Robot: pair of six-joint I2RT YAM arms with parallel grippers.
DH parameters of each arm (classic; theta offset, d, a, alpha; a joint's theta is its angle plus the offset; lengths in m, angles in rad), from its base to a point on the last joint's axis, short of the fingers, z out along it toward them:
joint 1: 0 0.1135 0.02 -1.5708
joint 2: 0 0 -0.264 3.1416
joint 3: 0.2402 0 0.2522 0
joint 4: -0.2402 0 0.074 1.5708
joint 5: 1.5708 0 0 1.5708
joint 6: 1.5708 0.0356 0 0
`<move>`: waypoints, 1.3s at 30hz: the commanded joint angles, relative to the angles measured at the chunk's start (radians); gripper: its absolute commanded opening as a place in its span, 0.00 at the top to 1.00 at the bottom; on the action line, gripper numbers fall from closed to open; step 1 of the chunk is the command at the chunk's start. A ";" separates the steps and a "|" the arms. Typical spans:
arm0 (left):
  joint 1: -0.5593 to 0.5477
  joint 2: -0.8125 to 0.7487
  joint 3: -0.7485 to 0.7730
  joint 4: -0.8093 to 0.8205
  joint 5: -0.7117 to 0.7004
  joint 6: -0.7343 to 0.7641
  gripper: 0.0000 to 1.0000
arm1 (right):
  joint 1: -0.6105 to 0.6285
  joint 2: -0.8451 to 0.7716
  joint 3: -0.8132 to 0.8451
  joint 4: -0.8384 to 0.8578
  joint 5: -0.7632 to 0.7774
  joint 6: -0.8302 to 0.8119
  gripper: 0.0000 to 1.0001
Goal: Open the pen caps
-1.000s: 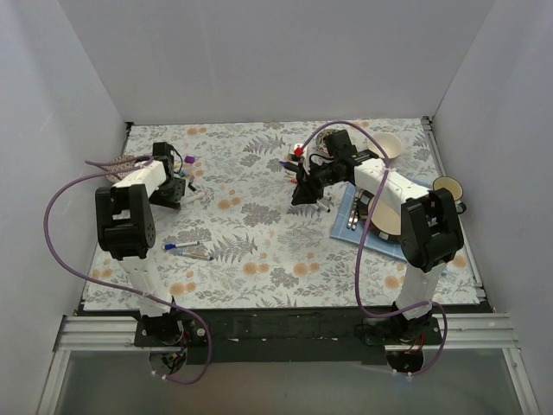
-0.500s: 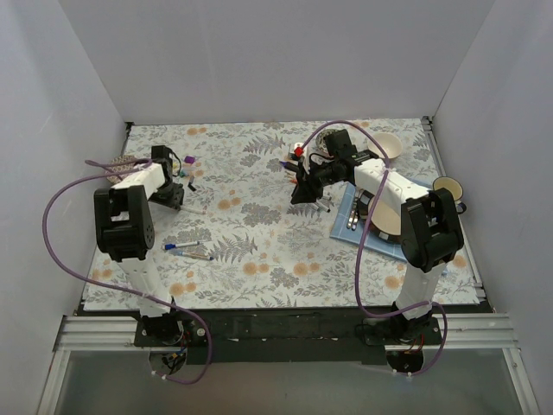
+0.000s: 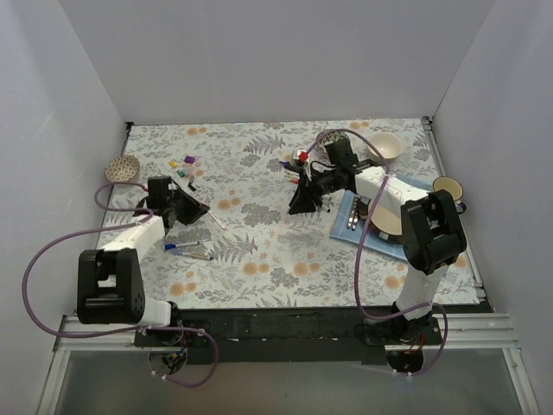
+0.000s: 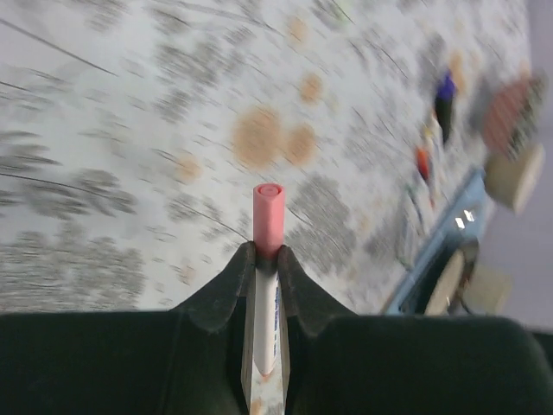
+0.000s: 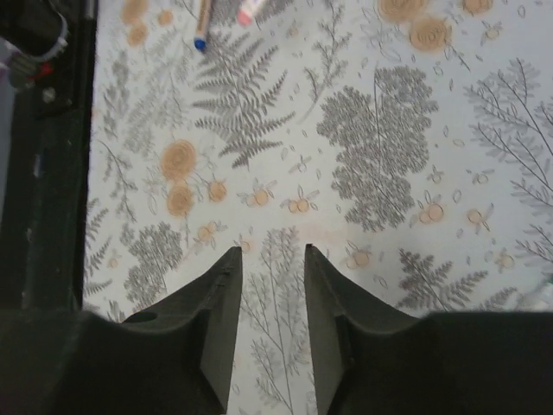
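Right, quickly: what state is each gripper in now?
Left gripper: closed on the pink-capped pen.
Right gripper: open, holding nothing.

Plain white walls (image 3: 259,60) around a floral-patterned tablecloth (image 3: 268,238)

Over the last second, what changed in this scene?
The left end effector moved toward the middle of the table, away from the loose caps, and closed on a pink-capped pen. The right end effector stayed open and empty; the two loose pens stayed put.
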 commanded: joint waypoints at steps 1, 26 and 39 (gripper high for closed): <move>-0.117 -0.100 -0.125 0.444 0.260 0.039 1.00 | 0.005 -0.074 -0.148 0.324 -0.237 0.328 0.52; -0.556 0.002 -0.154 0.897 0.048 -0.039 1.00 | 0.119 -0.135 -0.458 1.041 0.014 1.003 0.30; -0.567 -0.041 -0.177 0.954 0.074 -0.007 1.00 | 0.116 -0.108 -0.452 1.060 0.024 1.048 0.99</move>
